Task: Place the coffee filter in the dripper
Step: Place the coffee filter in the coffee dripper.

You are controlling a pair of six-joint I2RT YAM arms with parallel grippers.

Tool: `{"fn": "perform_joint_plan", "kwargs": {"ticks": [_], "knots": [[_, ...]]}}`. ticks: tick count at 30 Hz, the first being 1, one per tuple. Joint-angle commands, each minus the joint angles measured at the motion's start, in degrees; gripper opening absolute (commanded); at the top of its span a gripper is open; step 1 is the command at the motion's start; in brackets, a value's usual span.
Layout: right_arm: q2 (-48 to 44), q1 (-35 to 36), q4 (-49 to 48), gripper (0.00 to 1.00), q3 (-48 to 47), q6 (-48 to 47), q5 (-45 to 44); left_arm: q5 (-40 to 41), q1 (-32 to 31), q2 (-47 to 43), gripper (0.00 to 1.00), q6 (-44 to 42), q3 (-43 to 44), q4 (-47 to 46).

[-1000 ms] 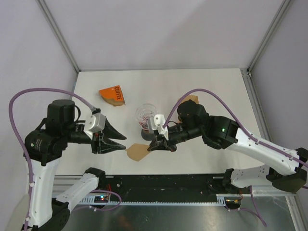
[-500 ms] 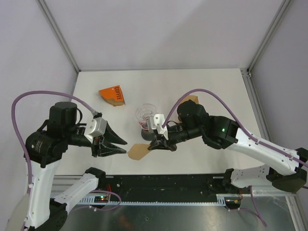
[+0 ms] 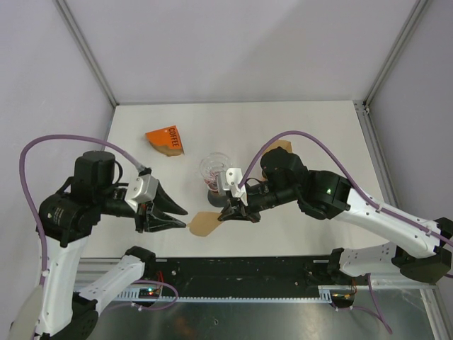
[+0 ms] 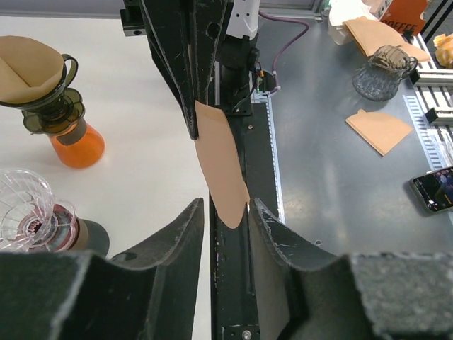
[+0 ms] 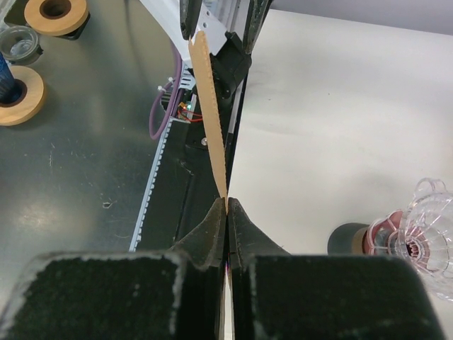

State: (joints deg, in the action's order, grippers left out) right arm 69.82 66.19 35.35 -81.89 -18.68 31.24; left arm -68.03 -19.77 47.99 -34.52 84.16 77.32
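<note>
The brown paper coffee filter (image 3: 202,224) hangs above the table's near edge, pinched at one corner by my right gripper (image 3: 228,212), which is shut on it. In the right wrist view the filter (image 5: 209,106) runs edge-on away from the shut right gripper (image 5: 226,202). My left gripper (image 4: 226,209) is open, with the filter's (image 4: 219,170) free end between its fingertips and a gap still showing on the left side. The clear glass dripper (image 3: 214,170) stands empty on its dark base just behind the right gripper, also seen as the dripper (image 4: 32,205) and the dripper (image 5: 425,234).
An orange COFFEE box (image 3: 165,140) lies at the back left. A dark second dripper (image 4: 46,78) holding a filter sits on an orange stand, mostly hidden under the right arm in the top view. The black rail (image 3: 233,273) borders the near table edge.
My left gripper has moved only slightly at the filter's free end and its jaws have narrowed a little. The right gripper has held still with the filter.
</note>
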Motion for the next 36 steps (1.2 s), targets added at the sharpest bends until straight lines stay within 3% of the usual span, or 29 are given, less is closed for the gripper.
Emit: {"fn": "perform_joint_plan", "kwargs": {"ticks": [1,8,13,18,36], "knots": [[-1.0,0.1,-0.3,0.0,-2.4,0.0,-0.6,-0.7,-0.7,-0.2,0.39,0.2,-0.5,3.0],[-1.0,0.1,-0.1,0.0,-2.4,0.0,-0.9,-0.8,-1.0,-0.5,0.44,0.1,-1.2,2.9],[-1.0,0.1,-0.4,0.0,-2.4,0.2,-0.5,0.2,-1.0,0.0,0.17,-0.7,-0.4,3.0],[-1.0,0.2,-0.6,0.0,-2.4,0.3,-0.3,0.4,-1.0,0.3,0.07,-0.9,0.3,3.0],[-0.1,0.3,-1.3,0.0,-2.8,0.6,0.7,1.1,-0.8,1.0,0.08,-0.8,0.5,1.7]]}}
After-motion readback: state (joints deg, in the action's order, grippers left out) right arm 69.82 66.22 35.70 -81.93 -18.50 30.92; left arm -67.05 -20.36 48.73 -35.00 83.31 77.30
